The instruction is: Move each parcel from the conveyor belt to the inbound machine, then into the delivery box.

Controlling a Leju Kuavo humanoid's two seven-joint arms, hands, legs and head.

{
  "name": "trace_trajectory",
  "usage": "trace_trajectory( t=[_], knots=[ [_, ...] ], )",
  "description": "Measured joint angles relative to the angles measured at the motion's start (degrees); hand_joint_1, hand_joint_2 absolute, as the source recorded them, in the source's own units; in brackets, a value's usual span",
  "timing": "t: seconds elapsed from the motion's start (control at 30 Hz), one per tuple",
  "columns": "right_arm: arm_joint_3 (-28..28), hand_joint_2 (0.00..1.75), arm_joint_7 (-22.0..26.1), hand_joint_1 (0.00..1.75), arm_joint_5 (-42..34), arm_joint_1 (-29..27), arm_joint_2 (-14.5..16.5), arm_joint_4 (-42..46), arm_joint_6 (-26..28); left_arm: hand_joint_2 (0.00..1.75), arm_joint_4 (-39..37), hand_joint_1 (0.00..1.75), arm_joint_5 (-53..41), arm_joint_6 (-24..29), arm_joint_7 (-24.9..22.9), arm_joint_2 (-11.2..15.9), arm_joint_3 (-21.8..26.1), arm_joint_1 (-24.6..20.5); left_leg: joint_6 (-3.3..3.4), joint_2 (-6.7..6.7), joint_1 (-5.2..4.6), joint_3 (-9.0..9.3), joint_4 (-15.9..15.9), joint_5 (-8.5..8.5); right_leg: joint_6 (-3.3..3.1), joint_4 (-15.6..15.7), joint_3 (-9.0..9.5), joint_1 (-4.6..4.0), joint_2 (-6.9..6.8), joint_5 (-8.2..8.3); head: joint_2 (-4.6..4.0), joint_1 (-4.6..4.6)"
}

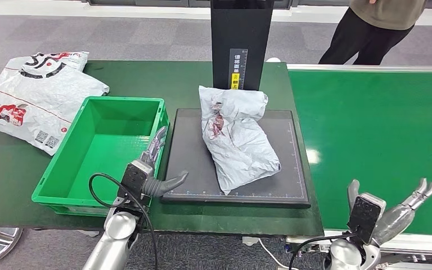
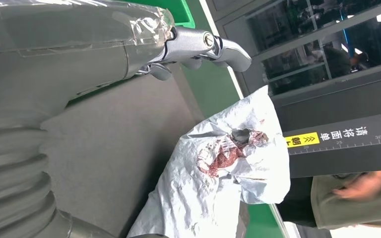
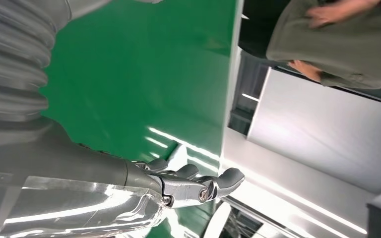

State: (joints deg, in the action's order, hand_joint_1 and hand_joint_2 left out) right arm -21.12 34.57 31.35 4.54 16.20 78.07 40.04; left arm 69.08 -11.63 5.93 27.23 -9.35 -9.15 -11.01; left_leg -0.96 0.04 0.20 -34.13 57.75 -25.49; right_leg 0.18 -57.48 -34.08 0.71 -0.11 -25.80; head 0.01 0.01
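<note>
Grey crumpled parcel (image 1: 235, 138) lies mid-frame on the black scanner plate (image 1: 188, 169), long axis running upper left to lower right, right of the nearer left hand (image 1: 153, 171), spread and empty. Right hand (image 1: 391, 211), lower right, is spread.

Left wrist: the post's label (image 2: 335, 139) carries Chinese writing and a ruler scale.

Right wrist: green belt (image 3: 144, 74).

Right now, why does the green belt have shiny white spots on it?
Head view: the conveyor belt has a small white glare patch near its left edge. Right wrist view: bright streaks cross the belt beside the right hand, probably reflected lights. Left wrist view: the parcel looks matte and crinkled, with no strong glare.
</note>
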Motion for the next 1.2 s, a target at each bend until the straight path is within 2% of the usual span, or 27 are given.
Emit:
trace_trajectory(
  t=[0.1,0.2,0.33,0.47,0.7,1.2],
  knots=[
    [0.7,1.75,-0.9,0.00,-0.6,-0.2,-0.2,-0.5,0.0,1.75,-0.4,0.00,-2.5,1.2,-0.7,0.0,0.0,-0.4,0.00,0.00,0.00,0.00,0.0,0.00,0.00,0.0,0.00,0.00,0.00,0.00,0.00,0.00],
    [2.0,1.75,-1.6,0.00,-0.7,-0.2,-0.5,-1.5,0.0,1.75,-2.6,0.00,-10.1,4.9,-2.2,0.1,0.0,-2.6,0.01,0.00,0.00,0.00,0.0,0.02,0.00,0.0,-0.01,-0.01,-0.03,0.00,0.01,-0.01],
    [4.5,1.75,-2.8,0.00,0.0,0.5,-0.8,-3.3,0.0,1.75,-8.5,0.00,-23.4,10.8,-5.4,-0.1,-1.4,-8.8,0.03,-0.01,0.00,-0.01,0.0,0.13,0.04,0.0,-0.01,0.00,-0.05,0.06,0.01,-0.01],
    [6.9,1.75,-3.6,0.00,0.6,2.1,-1.2,-5.7,0.0,1.75,-14.3,0.00,-31.6,12.9,-8.5,-1.1,-4.3,-15.2,0.07,-0.01,-0.01,0.00,0.0,0.18,0.06,0.0,0.02,0.02,-0.04,0.13,0.00,0.01],
    [9.2,1.75,-4.5,0.00,1.1,3.8,-1.9,-8.2,0.0,1.75,-19.7,0.00,-35.0,13.1,-10.2,-3.1,-8.3,-20.2,0.08,-0.02,-0.05,-0.02,0.0,0.18,0.08,0.0,0.00,0.08,-0.03,0.15,0.00,0.00],
    [12.4,1.75,-6.8,0.00,0.9,4.8,-3.0,-9.7,0.0,1.75,-28.9,0.00,-40.3,12.5,-12.2,-5.4,-12.2,-25.4,0.09,-0.01,-0.05,-0.02,0.0,0.18,0.09,0.0,-0.01,0.08,-0.02,0.15,0.00,0.01]
  ],
)
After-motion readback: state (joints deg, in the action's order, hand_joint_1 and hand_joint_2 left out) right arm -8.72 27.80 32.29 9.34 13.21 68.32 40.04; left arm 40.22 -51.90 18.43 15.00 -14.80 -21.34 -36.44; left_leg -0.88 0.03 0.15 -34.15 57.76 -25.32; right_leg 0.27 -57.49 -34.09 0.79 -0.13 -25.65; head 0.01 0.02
